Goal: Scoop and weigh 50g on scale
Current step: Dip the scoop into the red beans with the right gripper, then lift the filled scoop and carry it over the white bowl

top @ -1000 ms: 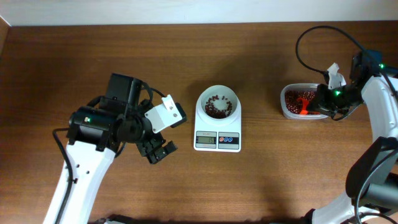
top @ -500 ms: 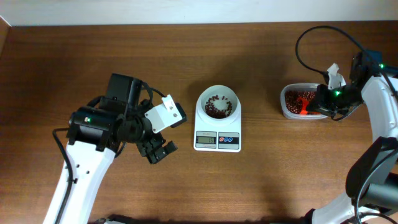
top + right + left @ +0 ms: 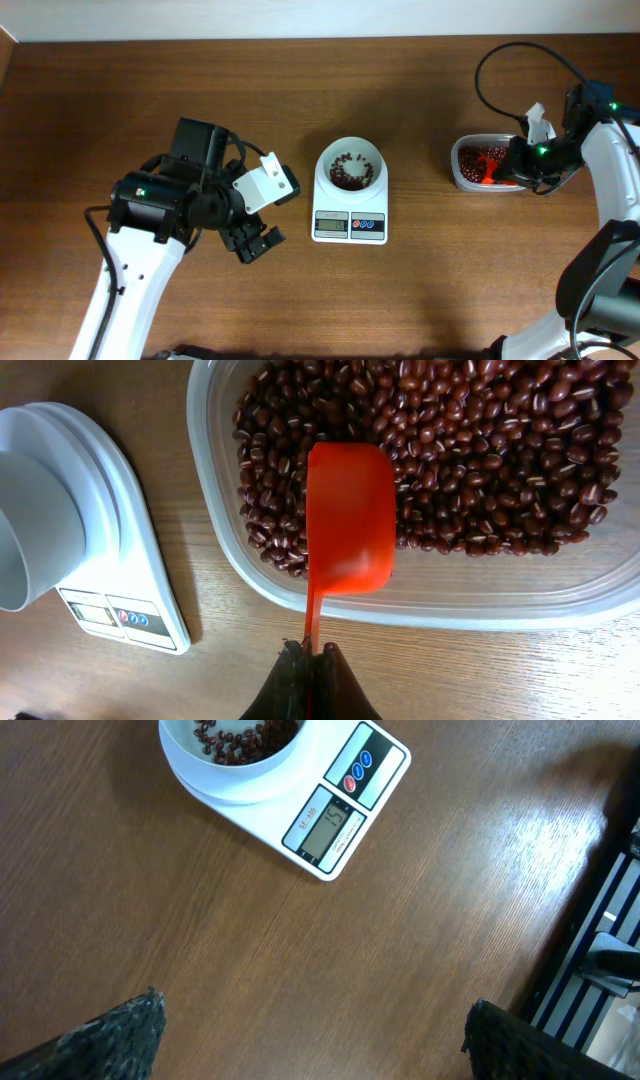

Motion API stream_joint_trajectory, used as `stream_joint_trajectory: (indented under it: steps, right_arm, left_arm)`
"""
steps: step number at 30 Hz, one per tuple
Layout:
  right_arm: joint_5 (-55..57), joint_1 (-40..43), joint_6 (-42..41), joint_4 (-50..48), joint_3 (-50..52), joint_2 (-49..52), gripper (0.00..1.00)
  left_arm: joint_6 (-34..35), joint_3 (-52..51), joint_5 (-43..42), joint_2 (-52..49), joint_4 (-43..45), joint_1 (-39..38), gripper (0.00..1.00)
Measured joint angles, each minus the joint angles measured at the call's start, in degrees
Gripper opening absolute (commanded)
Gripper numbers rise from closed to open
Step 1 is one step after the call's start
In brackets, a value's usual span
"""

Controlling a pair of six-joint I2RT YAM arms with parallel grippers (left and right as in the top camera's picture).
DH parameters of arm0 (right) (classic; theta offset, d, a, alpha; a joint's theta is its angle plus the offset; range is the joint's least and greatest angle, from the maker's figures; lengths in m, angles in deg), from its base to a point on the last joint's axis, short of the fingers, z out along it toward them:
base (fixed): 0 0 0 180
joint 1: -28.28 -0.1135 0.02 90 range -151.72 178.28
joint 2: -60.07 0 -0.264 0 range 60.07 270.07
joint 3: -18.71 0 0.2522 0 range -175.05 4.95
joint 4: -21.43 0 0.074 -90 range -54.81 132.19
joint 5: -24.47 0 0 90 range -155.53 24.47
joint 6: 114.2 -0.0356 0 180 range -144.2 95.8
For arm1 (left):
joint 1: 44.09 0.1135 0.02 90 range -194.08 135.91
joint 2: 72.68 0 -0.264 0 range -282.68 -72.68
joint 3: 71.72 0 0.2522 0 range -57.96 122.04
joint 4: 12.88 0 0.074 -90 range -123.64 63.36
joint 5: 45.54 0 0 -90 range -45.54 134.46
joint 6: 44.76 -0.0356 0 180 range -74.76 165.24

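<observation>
A: Start at the left. What is that arm doing?

B: Nothing for the task. The left fingers (image 3: 115, 1035) are spread wide and hold nothing, hanging over the worktop (image 3: 420, 300) left of the scale (image 3: 349, 228). Their pads look dark and grainy.

A: And the scale?

B: It stands mid-worktop: a flat white plastic body with a grey display and a red and two blue buttons. A round white bowl (image 3: 350, 146) sits on its platform. A shallow layer of beans (image 3: 348, 176) lies in the bowl, thin enough that white shows through.

A: So some weighing is done. Is it fifty grams?

B: No, the display shows about fifteen. More is needed.

A: Then the right.

B: A clear plastic tub (image 3: 450, 595) with rounded corners sits well right of the scale. It is packed with small, oval, glossy red-brown beans, each with a pale seam. The right fingers (image 3: 290, 695) are clenched on the thin handle of an orange-red plastic scoop (image 3: 348, 520). Its smooth cup sits over the beans by the tub's near wall, and no beans show in it.

A: What's left?

B: As I read it: fill the scoop, carry it to the bowl, tip it, and check the display until it shows fifty.
</observation>
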State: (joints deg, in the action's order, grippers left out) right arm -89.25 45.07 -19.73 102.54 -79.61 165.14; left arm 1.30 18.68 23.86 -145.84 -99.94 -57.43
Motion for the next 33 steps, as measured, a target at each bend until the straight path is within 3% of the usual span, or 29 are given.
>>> stream_joint_trajectory:
  steps: [8,11,19,33]
  right_arm:
    - [-0.1,1.1,0.0,-3.4,0.0,0.0,0.04]
    - [-1.1,5.9,0.0,-3.5,0.0,0.0,0.04]
    - [-13.1,12.3,4.7,-0.3,0.0,0.0,0.04]
    - [-25.3,12.3,7.7,3.2,0.0,0.0,0.04]
  left_arm:
    - [0.0,0.0,0.0,0.0,0.0,0.0,0.99]
    - [0.0,0.0,0.0,0.0,0.0,0.0,0.99]
    - [0.0,0.0,0.0,0.0,0.0,0.0,0.99]
    - [0.0,0.0,0.0,0.0,0.0,0.0,0.99]
